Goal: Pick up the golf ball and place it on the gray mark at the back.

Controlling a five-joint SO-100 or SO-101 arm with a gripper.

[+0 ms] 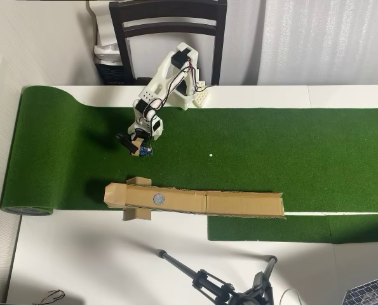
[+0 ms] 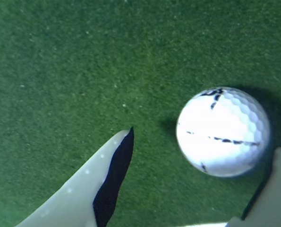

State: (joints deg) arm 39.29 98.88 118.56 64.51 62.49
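**Gripper spread around golf ball on turf, nothing grasped**

Sitting on the green turf mat (image 2: pixel 83 71), golf ball (image 2: pixel 223 131) filling the right half of the wrist view, dark line markings showing on its dimpled white surface. Resting between the two fingers of the gripper (image 2: pixel 201 177), jaws spread wide: left finger (image 2: pixel 90 189) standing clear of the ball with turf showing between, right finger at the lower right edge lying just beside the ball, contact impossible to confirm. Not clamping anything.

In the overhead view, white arm (image 1: pixel 166 82) reaching down from its base at the far edge of the mat, gripper (image 1: pixel 140 150) lowered to the turf at the left-centre. Ball itself hidden under the gripper here.

Gray mark (image 1: pixel 159 198) lying on the long brown cardboard strip (image 1: pixel 239 203) along the near edge of the mat, apart from the gripper, unoccupied. Tiny white speck (image 1: pixel 210 154) lying on the turf to the right of the gripper. Black chair (image 1: pixel 169 19) standing behind the table; tripod (image 1: pixel 227 289) showing at the bottom.
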